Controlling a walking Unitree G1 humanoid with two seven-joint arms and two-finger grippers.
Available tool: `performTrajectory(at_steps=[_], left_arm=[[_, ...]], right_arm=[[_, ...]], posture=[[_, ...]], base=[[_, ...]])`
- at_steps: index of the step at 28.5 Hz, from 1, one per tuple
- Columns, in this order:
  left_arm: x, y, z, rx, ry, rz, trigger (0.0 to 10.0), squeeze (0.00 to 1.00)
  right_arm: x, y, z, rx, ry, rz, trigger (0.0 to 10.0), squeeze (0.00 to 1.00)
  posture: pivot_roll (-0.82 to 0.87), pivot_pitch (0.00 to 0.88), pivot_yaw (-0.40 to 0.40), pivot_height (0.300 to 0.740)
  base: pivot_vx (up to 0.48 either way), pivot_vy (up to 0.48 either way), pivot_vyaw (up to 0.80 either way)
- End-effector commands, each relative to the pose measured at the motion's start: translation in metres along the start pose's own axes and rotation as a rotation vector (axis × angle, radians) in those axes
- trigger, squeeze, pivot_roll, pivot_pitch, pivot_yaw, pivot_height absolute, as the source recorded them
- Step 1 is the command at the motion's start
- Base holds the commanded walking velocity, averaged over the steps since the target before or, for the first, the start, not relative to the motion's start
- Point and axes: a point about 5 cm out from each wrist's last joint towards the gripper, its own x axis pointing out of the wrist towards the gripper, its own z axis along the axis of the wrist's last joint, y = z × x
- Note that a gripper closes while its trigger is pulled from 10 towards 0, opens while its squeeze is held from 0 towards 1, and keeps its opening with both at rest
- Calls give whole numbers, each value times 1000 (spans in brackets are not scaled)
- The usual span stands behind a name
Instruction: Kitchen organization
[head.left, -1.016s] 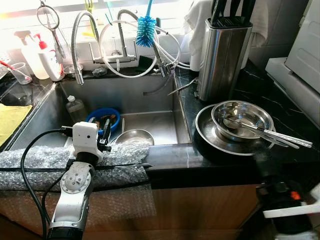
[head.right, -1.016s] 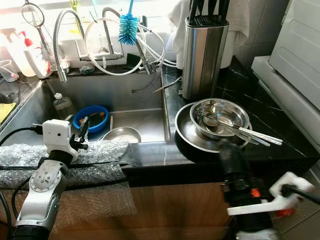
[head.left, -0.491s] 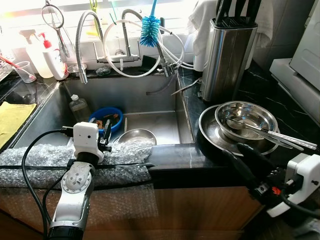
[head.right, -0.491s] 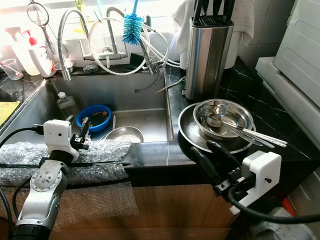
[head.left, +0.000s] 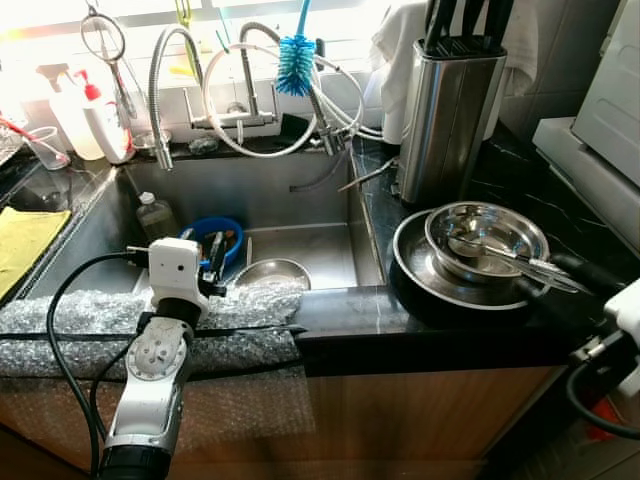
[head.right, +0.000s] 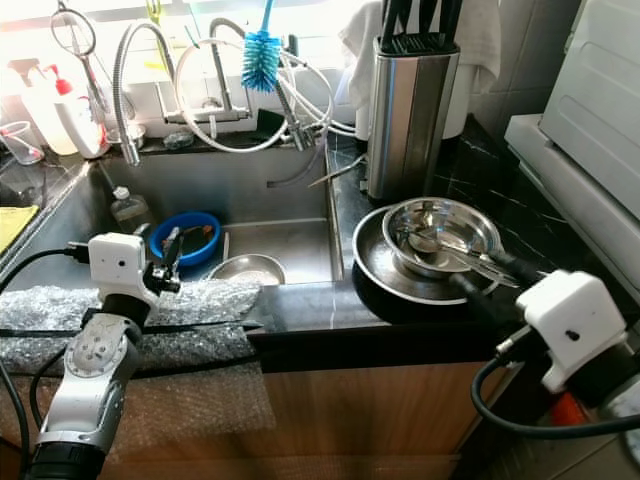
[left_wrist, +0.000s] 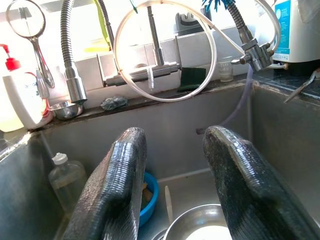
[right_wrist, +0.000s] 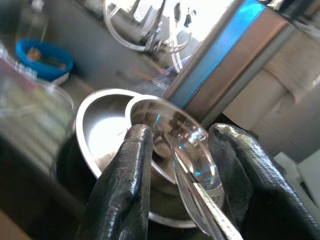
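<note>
A small steel bowl (head.left: 485, 232) sits inside a wider steel plate (head.left: 425, 275) on the black counter, right of the sink. Several steel utensils (head.left: 520, 258) lie in the bowl, handles pointing right. My right gripper (head.left: 540, 277) is open at the bowl's right rim. In the right wrist view, my right gripper (right_wrist: 182, 137) has the utensil handles (right_wrist: 192, 192) running between its fingers, apart from both. My left gripper (head.left: 215, 255) hangs open over the sink's front edge, and in the left wrist view, my left gripper (left_wrist: 175, 140) holds nothing.
A steel knife block (head.left: 450, 110) stands behind the bowls. The sink (head.left: 300, 190) holds a blue bowl (head.left: 210, 232), a steel bowl (head.left: 270, 272) and a small bottle (head.left: 150, 215). Bubble wrap (head.left: 90, 320) covers the front counter edge. A white appliance (head.left: 600, 120) stands at the right.
My right arm has turned and moved a little to the right rim of the bowl, its fingers now around the utensil handles. The left arm has stayed put.
</note>
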Motion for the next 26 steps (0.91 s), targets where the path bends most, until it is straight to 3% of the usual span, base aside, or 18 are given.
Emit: performTrajectory(at_steps=[1,6,9,11,14,19,26], left_arm=[[2,2,-1,-2,3,1,10000,0],[1,0,-2,-4,8,-7,10000,0],[1,0,-2,-5,10,-8,10000,0],[2,-2,-3,-7,12,-15,10000,0],[2,-2,-3,-8,11,-16,10000,0],[2,-2,-3,-9,11,-16,10000,0],[2,-2,-2,-11,11,-19,10000,0]], right_arm=[[-2,0,5,-79,2,33,10000,0],[-10,0,7,-177,72,133,10000,0],[-12,-4,7,-225,102,133,10000,0],[-15,-8,-1,-307,180,160,10000,0],[-17,-11,-6,-368,223,168,10000,0],[-18,-14,-8,-376,237,154,10000,0],[-18,-26,-10,-514,296,105,10000,0]], posture=[[-213,0,99,740],[-224,0,106,740],[-224,0,106,740],[-231,0,108,740],[-230,0,109,740],[-230,0,109,740],[-229,0,112,740]], base=[[0,0,0],[0,0,0],[0,0,0],[0,0,0],[0,0,0],[0,0,0],[0,0,0]])
